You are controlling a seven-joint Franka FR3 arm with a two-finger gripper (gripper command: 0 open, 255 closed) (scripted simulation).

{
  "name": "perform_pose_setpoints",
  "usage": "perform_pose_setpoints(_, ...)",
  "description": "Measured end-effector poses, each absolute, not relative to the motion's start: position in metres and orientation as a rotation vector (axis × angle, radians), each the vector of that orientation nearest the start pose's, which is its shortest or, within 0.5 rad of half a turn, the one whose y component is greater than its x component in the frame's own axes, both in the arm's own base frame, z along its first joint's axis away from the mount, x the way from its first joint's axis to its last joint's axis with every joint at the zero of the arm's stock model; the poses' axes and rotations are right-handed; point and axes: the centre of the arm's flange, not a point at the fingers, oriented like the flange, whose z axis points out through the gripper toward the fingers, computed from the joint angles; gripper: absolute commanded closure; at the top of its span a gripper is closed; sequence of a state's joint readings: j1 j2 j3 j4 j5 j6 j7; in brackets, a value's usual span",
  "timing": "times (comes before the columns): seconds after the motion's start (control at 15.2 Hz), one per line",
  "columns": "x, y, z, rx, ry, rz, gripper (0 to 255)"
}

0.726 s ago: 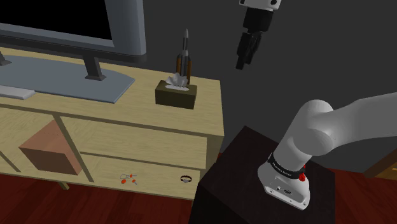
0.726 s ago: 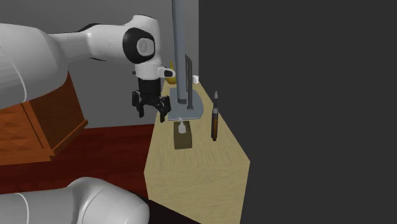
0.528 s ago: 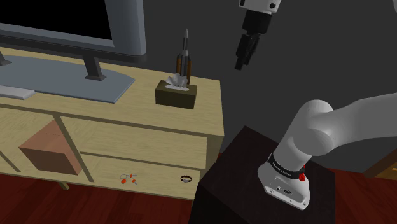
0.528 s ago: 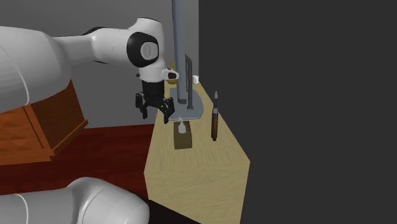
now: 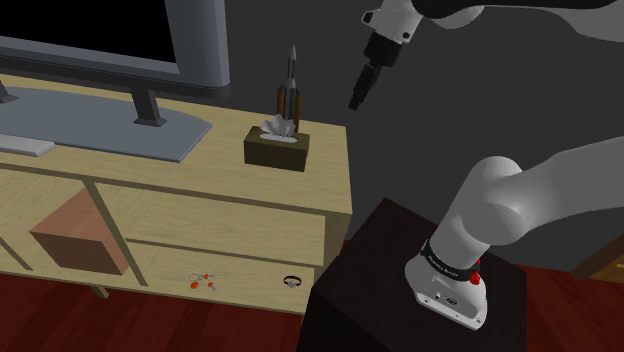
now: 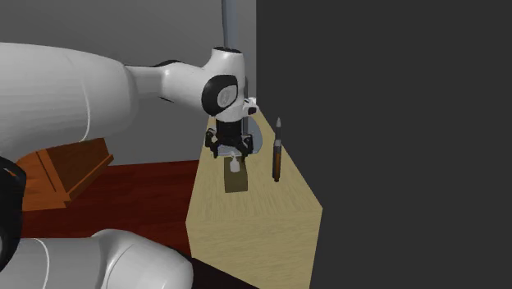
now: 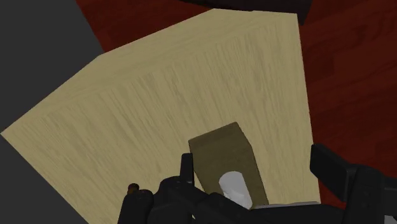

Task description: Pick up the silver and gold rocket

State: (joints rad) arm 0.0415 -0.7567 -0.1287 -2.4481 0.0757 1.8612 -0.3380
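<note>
Rocket (image 5: 291, 85), slim, grey with brownish-gold boosters, stood upright on the pale wooden bench (image 5: 230, 165) behind a brown tissue box (image 5: 275, 148); probably light and tippy, best pinched mid-body. Black jaws hung open, empty.

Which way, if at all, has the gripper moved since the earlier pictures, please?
Yes: in the second exterior view, the gripper moved right, now over the tissue box.

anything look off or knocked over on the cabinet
Nothing stands out. The rocket stands upright near the tissue box, which sits flat with a tissue poking up, and nothing is spilled on the cabinet.
</note>
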Motion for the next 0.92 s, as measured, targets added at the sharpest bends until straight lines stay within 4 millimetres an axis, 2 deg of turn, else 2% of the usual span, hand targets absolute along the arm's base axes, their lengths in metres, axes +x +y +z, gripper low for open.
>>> perform_pose_setpoints(0.46, 0.397, -0.082, 0.531, -2.858, -0.58, -0.542, 0)
perform_pose_setpoints(0.66, 0.428, -0.1, 0.516, -2.801, -0.656, -0.643, 0)
perform_pose_setpoints(0.92, 0.467, -0.121, 0.506, -2.715, -0.755, -0.775, 0)
